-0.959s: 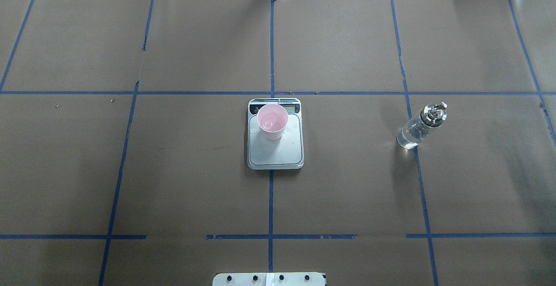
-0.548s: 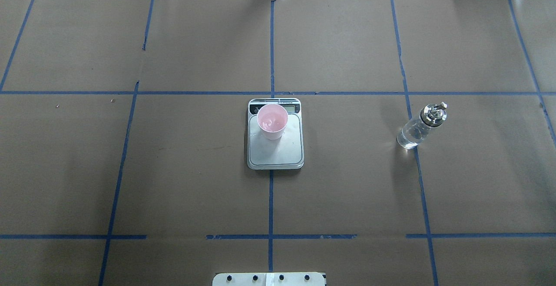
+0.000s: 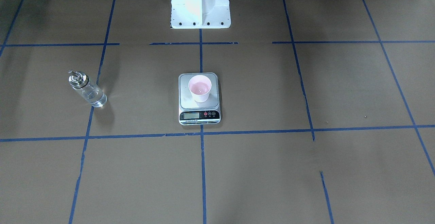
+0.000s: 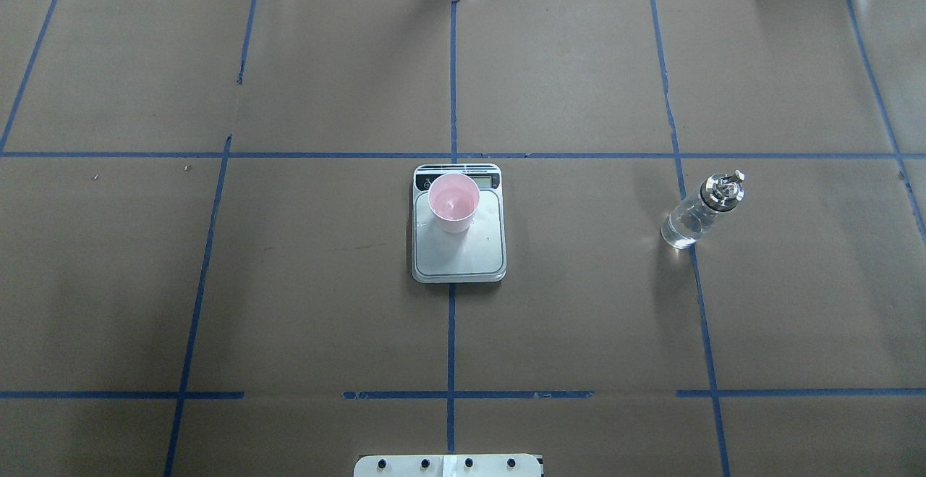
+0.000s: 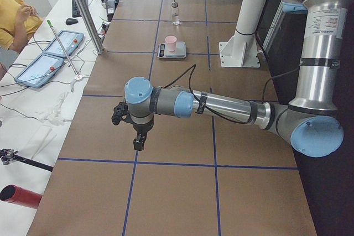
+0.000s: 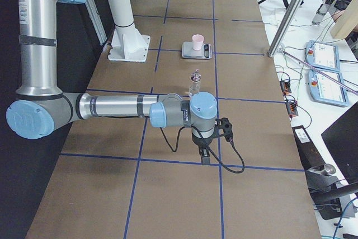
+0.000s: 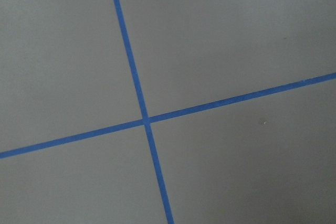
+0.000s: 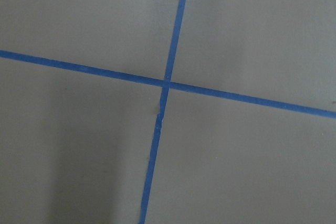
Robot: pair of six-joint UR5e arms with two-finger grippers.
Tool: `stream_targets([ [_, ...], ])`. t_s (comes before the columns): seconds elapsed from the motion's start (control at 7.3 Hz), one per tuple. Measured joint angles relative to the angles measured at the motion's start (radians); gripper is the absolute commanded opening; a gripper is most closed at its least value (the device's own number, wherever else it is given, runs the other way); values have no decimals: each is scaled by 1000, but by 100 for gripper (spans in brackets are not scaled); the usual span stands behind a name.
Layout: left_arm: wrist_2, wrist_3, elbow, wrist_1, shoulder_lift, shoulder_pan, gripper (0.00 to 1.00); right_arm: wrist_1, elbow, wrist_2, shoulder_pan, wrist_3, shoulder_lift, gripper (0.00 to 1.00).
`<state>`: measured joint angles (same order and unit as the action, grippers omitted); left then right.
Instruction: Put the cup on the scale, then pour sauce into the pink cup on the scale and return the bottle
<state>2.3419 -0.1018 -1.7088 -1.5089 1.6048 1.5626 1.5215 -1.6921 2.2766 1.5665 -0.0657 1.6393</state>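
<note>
Cup [image 4: 453, 202]: small, tapered, pale pink, matte like paper, pinker inside. It stands upright on the scale [image 4: 463, 256], on the platform's half toward the display strip. There is a pale glint at its bottom; cannot tell if that is liquid.

Scale: flat rectangle with rounded corners and a brushed silver platform. The black strip [image 3: 199, 116] carries a grey LCD, one red button and dark ones. The white print and the LCD reading are too small to read. It sits at mid-table, astride the centre tape line.

Bottle [image 4: 694, 213]: clear glass cylinder with a shiny metal pourer cap and spout. It stands upright on the table [image 4: 289, 303] on the robot's right, well apart from the scale, its base on a blue tape line. The sauce [image 4: 678, 232] inside is clear and colourless.

Table cover: dull brown paper, lightly creased, gridded with blue tape [image 4: 451, 347]. A white pedestal [image 3: 200, 3] stands at the robot's side.

Left gripper [image 5: 138, 143]: hangs fingers-down over bare paper toward the table's left end, far from the scale. It shows only in the side view, so I cannot tell whether its fingers are parted or closed.

Right gripper [image 6: 205, 158]: likewise hangs over paper near the right end, nearer this end than the bottle; finger state cannot be told. Both wrist views show only paper and a tape crossing.

In the overhead view, cup, scale and bottle lie exactly as they did a second and half a second ago.
</note>
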Motion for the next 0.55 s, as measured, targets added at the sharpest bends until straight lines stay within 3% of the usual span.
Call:
stream_targets([
  [0.55,15,-7,24,8,-39,5,100,-2,-13,16,-28,75,32,100],
])
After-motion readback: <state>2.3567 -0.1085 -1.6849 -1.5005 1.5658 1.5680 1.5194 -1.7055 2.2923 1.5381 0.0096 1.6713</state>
